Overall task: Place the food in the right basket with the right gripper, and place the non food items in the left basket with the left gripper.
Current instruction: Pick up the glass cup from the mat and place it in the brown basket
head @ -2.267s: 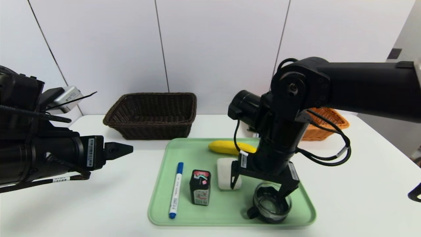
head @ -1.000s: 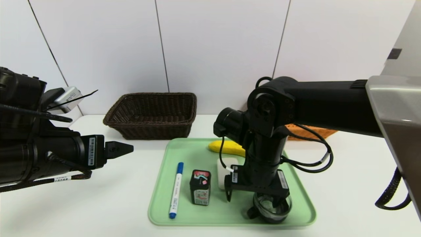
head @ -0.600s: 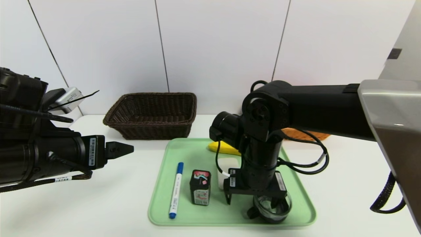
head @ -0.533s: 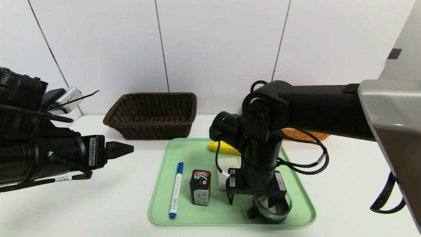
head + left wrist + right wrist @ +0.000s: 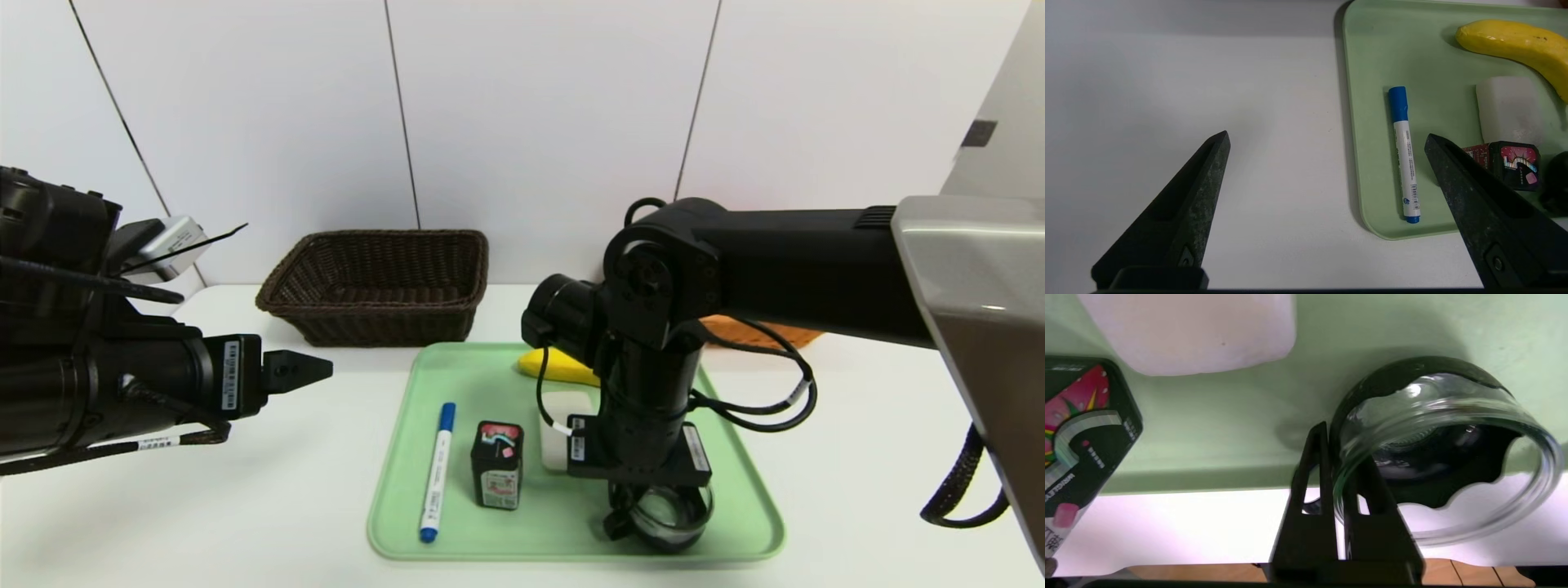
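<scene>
Right claw (image 5: 1342, 473): points straight down over the near right corner of the tray, fingers pinched narrow on the rim of the glass jar, one finger inside the wall and one outside.
Glass jar (image 5: 668, 513): clear, with a dark wavy band inside; sits on the tray directly under the right claw, tilted in the wrist view.
Left claw (image 5: 1327, 163): held above the bench well to the left of the tray, fingers spread wide, nothing between them.
Tray (image 5: 457, 384): pale green, on the white bench (image 5: 204, 506), beneath the right claw and to the right of the left claw.
Marker (image 5: 436, 471): white barrel, blue cap, lying lengthwise on the tray's left side, the tray item nearest the left claw.
Black box (image 5: 496, 464): small, with a pink printed label, standing between the marker and the right claw.
White block (image 5: 555, 420): just behind the right claw, partly hidden by the arm.
Banana (image 5: 555, 367): yellow, at the tray's far side, behind the right claw, partly hidden.
Dark basket (image 5: 375, 282): brown wicker, on the bench beyond the left claw.
Orange basket (image 5: 767, 333): mostly hidden behind the right arm, beyond the right claw.
</scene>
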Motion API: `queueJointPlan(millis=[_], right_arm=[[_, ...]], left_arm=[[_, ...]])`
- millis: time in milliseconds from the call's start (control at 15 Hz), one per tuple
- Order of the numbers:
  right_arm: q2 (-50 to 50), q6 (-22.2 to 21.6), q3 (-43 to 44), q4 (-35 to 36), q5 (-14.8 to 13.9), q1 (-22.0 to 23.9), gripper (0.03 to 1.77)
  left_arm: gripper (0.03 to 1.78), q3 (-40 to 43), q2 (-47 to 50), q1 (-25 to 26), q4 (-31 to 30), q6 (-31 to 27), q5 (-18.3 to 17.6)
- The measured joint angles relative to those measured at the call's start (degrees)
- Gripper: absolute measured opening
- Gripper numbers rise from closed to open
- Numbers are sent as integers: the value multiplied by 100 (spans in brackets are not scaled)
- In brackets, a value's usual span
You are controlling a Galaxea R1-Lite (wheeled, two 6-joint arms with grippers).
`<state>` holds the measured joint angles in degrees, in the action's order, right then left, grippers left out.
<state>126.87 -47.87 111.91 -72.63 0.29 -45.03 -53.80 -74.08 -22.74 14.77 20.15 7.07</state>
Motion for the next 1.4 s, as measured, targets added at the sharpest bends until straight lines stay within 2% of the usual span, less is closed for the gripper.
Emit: queueJointPlan(millis=[533,933,1067,1267,1400], right_arm=[[-168,39,-4,-52,-13,63,11],[-1022,289,22,12,-100,206,11],[-1391,581,22,488,-293,247,11],[-1771,1143,20,2026,-384,276,11],[-1804,1364,20,3270,-375,302,11]], left_arm=[[169,-20,-26,17,-6,10,-2],[169,5,68,17,62,49,32],[169,-22,105,46,57,49,59],[169,-212,149,78,187,49,61],[169,-319,162,83,379,51,61]])
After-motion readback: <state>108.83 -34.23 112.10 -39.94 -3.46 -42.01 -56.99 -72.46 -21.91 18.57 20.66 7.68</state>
